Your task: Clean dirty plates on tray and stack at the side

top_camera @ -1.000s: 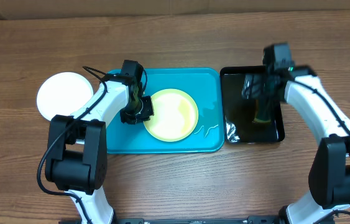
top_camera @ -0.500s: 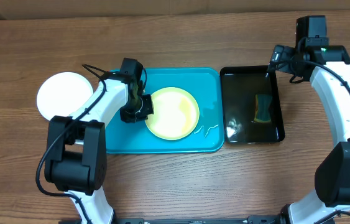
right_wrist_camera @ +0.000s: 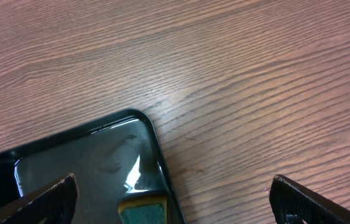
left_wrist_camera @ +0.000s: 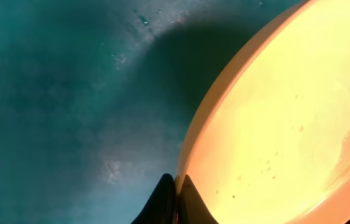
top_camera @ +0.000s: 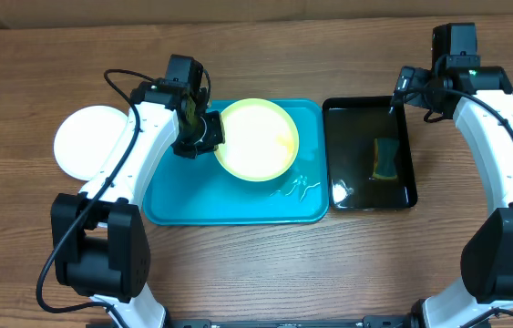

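Note:
A pale yellow-green plate hangs tilted over the back of the turquoise tray. My left gripper is shut on its left rim. In the left wrist view the black fingertips pinch the plate edge, with the tray floor below. A white plate lies on the table left of the tray. My right gripper hovers open over the back right corner of the black tray, holding nothing; its fingers stand wide apart.
A yellow-and-green sponge lies in the wet black tray, also seen as the sponge in the right wrist view. Water streaks mark the turquoise tray's right part. Bare wooden table surrounds both trays.
My left gripper has shut on the yellow-green plate's rim and lifted it up and toward the back of the tray. The right arm pulled away from the sponge to the black tray's back corner.

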You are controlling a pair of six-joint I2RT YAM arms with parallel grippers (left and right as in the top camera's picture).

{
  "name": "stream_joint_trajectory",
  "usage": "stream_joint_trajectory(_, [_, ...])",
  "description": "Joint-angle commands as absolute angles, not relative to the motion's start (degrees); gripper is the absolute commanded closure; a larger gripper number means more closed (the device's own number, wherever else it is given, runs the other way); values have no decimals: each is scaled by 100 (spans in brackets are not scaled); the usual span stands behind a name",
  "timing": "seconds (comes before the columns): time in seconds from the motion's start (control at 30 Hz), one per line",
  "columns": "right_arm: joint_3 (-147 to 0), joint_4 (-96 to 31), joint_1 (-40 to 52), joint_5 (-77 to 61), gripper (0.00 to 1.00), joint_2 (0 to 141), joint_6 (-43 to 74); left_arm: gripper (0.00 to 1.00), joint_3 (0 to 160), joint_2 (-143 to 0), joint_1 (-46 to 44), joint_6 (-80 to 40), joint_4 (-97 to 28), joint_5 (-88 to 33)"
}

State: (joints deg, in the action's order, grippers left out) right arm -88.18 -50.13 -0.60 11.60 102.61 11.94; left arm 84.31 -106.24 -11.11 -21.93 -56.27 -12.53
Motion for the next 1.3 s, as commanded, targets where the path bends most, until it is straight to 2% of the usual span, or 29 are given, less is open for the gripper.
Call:
stream_joint_trajectory(0.0, [-8886, -4982, -40, 1240, 0, 10195, 1194, 96, 8641, -10477, -1107, -2250, -5618, -1619])
stream_joint_trajectory(0.17, [-8886, -4982, -40, 1240, 0, 10195, 1194, 96, 8641, -10479, -1323, -2504, -5452, -1614])
stream_joint_trajectory(0.7, [-8886, -4982, -40, 1240, 0, 10195, 1194, 96, 8641, -10488, -2912, -3242, -4567, -1120])
stream_joint_trajectory(1.1, [-8886, -4801, -54, 1258, 0, 10195, 1199, 96, 8641, -10488, -3111, -3345, -4364, -871])
stream_joint_trajectory(1.27, [-8886, -4869, -552, 1236, 0, 10195, 1402, 96, 8641, -10488, -3120, -3339, -4202, -696])
